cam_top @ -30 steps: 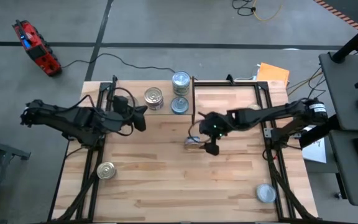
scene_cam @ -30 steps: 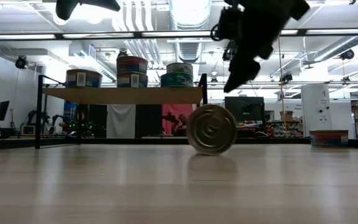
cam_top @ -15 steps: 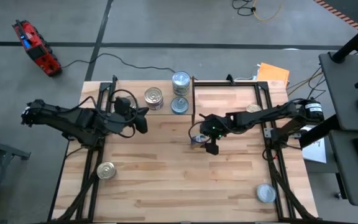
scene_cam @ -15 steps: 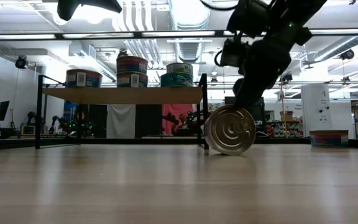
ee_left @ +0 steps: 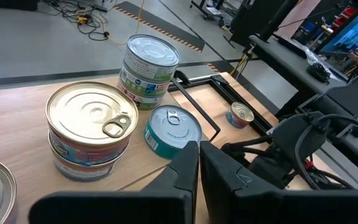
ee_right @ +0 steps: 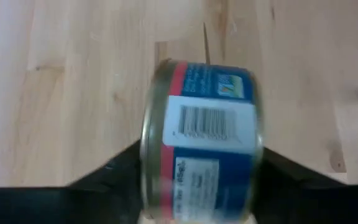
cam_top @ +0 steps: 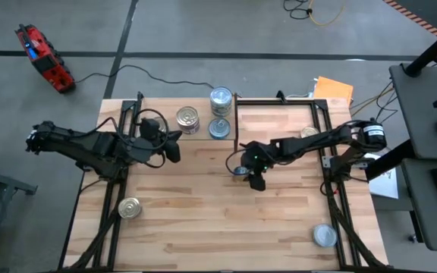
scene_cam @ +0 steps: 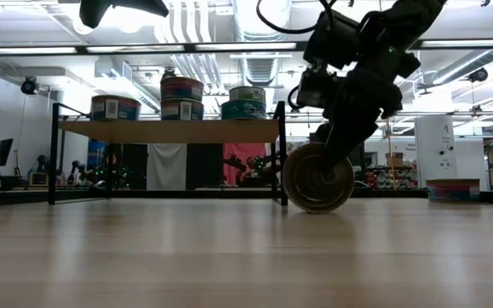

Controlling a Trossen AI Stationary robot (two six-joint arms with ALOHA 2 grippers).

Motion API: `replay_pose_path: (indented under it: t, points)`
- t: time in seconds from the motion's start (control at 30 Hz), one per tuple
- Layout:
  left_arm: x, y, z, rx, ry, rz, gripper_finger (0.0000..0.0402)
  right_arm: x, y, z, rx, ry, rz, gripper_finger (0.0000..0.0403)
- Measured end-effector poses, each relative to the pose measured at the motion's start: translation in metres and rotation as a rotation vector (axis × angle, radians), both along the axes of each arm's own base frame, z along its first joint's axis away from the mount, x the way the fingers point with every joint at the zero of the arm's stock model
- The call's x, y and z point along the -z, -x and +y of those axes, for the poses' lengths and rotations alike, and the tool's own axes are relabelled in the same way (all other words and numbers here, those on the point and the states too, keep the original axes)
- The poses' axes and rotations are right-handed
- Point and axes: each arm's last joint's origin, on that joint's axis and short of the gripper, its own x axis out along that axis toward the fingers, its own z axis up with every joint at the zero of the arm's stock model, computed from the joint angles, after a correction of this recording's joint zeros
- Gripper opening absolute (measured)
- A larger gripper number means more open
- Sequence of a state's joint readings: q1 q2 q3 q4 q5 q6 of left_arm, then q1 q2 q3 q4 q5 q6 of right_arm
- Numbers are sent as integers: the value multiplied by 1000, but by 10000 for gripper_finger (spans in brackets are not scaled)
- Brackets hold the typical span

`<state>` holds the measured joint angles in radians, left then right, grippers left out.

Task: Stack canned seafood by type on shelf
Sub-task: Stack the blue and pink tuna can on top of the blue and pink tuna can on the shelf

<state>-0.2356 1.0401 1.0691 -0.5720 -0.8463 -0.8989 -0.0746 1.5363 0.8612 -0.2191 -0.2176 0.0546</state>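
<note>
Right pincer (cam_top: pixel 243 170) now lower, closer to shelf (scene_cam: pixel 168 130) — astride (not clamping) one on-edge tin (scene_cam: pixel 318 177) — six tins shelved.

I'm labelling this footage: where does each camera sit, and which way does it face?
High: overhead, straight down; both arms, shelf.
Low: tabletop height, level; right end effector at the tin on edge.
Left wrist: on the left arm, toward shelf tins; own fingers.
Right wrist: over that same tin, shared with low.

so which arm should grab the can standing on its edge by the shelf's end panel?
Right. Its gripper is already down at that can, whose barcode side fills its wrist view. The left gripper hangs over the shelf.
</note>
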Motion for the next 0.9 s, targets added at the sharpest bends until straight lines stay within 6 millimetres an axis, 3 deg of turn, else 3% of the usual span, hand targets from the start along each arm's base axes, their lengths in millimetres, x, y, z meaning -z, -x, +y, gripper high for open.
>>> replay_pose_path:
  t: [0.07, 0.33, 0.43, 0.6, 0.77, 0.9]
  points:
    - [0, 0, 0, 0, 0, 0, 0, -3, 1, 0, 4, -2, -7, 180]
    - [0, -1, -2, 74, 0, 24, 0, -29, 9, 0, 57, -49, -75, 182]
    - [-3, -5, -4, 172, -20, 27, 2, -61, 8, -2, 108, -97, -175, 182]
    - [-16, -13, -9, 338, -101, -46, 29, -132, -1, -9, 176, -150, -450, 182]
    - [-26, -23, -14, 455, -214, -118, 98, -192, -12, -11, 168, -167, -691, 182]
    - [-27, -32, -21, 509, -305, -132, 173, -215, -21, -12, 161, -169, -753, 182]
